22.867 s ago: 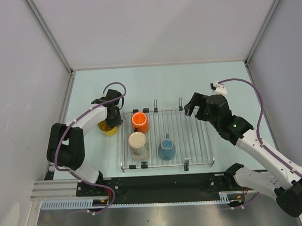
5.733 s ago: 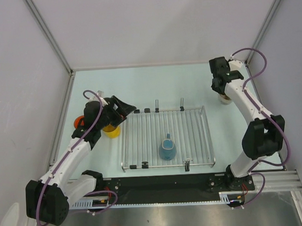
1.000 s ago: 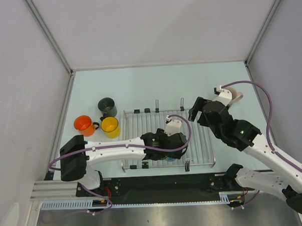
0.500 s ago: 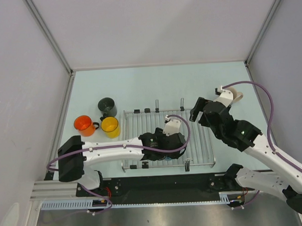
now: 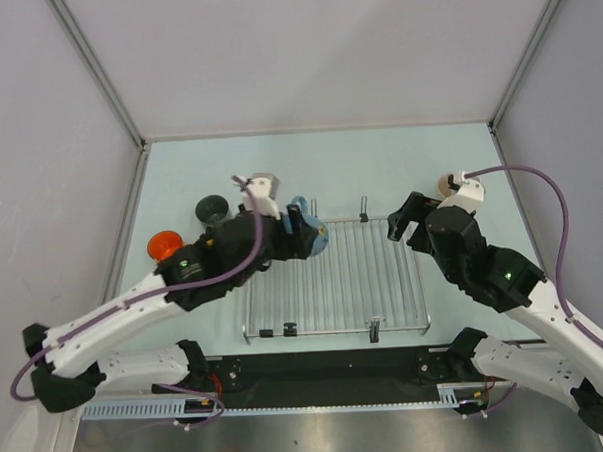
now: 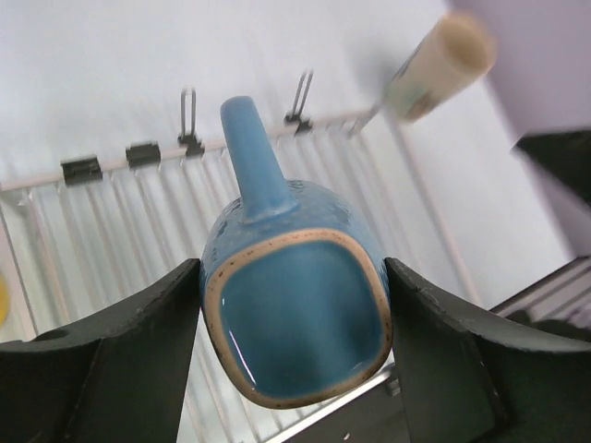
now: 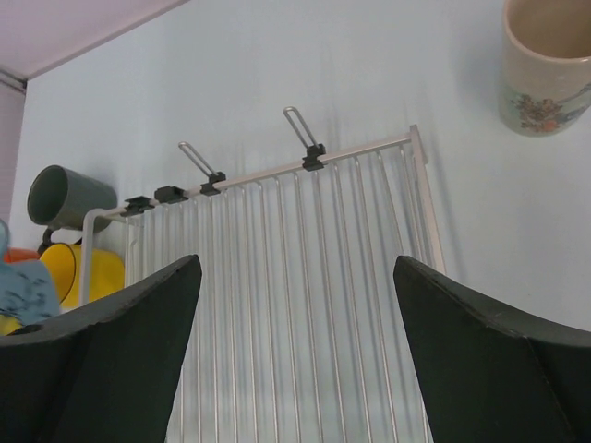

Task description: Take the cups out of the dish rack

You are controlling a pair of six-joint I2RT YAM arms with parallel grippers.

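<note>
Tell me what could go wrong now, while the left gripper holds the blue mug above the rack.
The left gripper pinches the blue mug only by its glazed sides; it might slip onto the dish rack. Its handle points toward an upright post and could catch. The dark green mug, yellow mug and orange mug stand close together at the left, so placing it there may knock one.

White arms (image 5: 107,317), black joints (image 5: 196,268), purple cables (image 5: 527,168)

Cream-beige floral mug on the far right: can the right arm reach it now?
Probably yes. The right end effector is open and empty above the silver wire dish rack, and the cream-beige floral mug stands just beyond with nothing between.
</note>
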